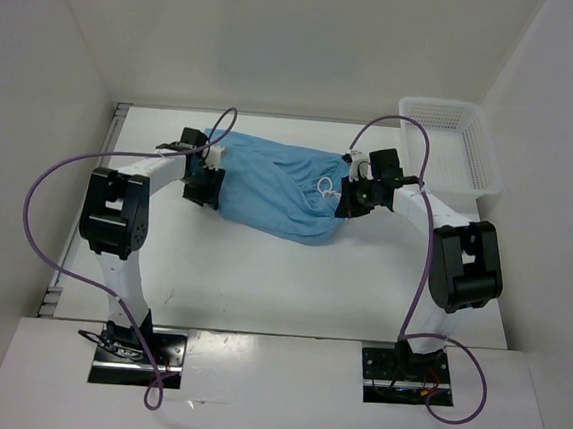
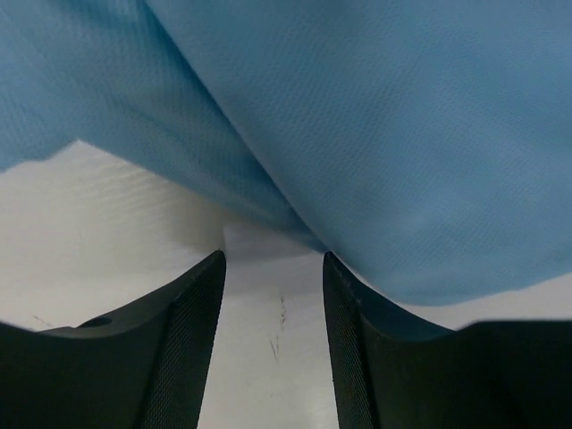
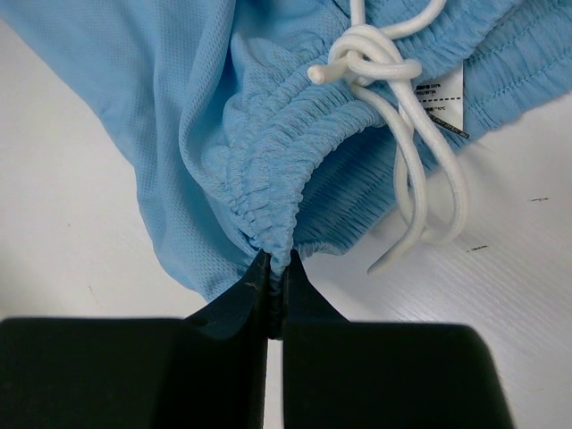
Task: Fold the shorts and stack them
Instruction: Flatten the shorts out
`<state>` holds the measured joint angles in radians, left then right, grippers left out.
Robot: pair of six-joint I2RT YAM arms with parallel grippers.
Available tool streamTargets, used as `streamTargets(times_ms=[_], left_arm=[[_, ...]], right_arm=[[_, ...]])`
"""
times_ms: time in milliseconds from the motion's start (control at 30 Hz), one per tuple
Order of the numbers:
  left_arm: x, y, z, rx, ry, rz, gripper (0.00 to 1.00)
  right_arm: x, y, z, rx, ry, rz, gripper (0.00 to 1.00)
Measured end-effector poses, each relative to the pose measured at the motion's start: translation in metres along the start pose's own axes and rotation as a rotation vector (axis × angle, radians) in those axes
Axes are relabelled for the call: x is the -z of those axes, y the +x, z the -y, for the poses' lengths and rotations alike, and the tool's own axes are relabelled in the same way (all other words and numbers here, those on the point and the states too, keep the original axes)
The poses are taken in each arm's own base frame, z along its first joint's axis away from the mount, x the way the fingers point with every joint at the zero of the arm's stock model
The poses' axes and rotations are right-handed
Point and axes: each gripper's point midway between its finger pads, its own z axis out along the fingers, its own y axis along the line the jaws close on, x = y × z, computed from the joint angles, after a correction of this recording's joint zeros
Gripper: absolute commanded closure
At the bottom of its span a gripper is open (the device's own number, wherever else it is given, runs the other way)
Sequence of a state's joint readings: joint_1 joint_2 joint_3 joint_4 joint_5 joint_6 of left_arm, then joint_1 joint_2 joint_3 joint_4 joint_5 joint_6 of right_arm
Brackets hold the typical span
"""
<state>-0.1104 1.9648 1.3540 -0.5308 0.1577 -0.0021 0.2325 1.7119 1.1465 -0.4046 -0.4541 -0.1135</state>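
The sky-blue shorts [image 1: 274, 188] lie spread across the middle of the table, waistband to the right with a white drawstring [image 1: 326, 186]. My right gripper [image 1: 351, 198] is shut on the gathered waistband [image 3: 268, 192], pinching a fold of it; the drawstring knot [image 3: 371, 63] lies just beyond. My left gripper [image 1: 205, 185] is at the shorts' left end, open, with bare table between its fingers [image 2: 192, 349]. In the left wrist view the blue cloth [image 2: 384, 134] hangs just ahead of and above the fingertips, not gripped.
A white mesh basket [image 1: 451, 149] stands at the back right corner of the table. White walls close in the table on the left, back and right. Purple cables loop from both arms.
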Motion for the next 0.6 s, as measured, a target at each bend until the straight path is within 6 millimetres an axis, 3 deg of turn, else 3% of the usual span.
streamTargets(times_ms=[167,433,533,600], left_arm=[[-0.003,-0.015,0.004,-0.018,-0.002,0.031,0.4],[-0.011,-0.027,0.007,-0.049,-0.039,0.05,0.41],[-0.016,-0.033,0.011,-0.077,-0.072,0.06,0.51],[-0.019,-0.036,0.016,-0.091,-0.078,0.065,0.76]], right_arm=[[0.0,0.0,-0.001,0.0,-0.006,0.0,1.0],[0.0,0.0,-0.001,0.0,-0.006,0.001,1.0],[0.0,0.0,-0.001,-0.001,-0.007,0.001,1.0],[0.0,0.0,-0.001,-0.002,-0.006,0.001,1.0]])
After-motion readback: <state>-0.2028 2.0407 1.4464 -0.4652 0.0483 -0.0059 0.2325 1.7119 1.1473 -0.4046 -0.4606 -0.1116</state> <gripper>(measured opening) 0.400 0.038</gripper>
